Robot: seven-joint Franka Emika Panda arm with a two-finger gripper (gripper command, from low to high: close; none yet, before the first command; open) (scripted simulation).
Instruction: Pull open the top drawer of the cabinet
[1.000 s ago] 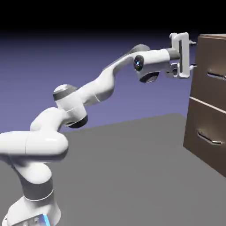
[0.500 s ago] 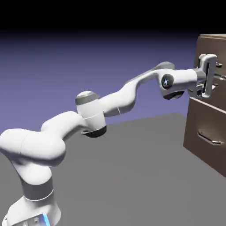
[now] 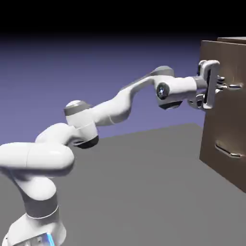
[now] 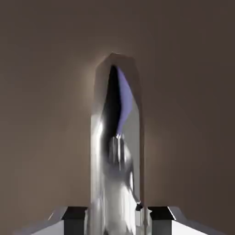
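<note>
The top drawer (image 3: 226, 72) stands pulled out from the cabinet (image 3: 230, 144).
Right of frame, the gripper (image 3: 224, 86) is clamped on its silver handle (image 4: 117, 151).

Dark brown, smooth and plain with a soft sheen, covers the top drawer (image 3: 226, 62) and the rest of the cabinet (image 3: 226, 134). Its handle (image 4: 117, 151) gleams like polished silver metal, mirroring blue-violet, and the arm (image 3: 110, 108) shows smooth glossy white shell over a flat matt grey table (image 3: 144, 192)
</note>
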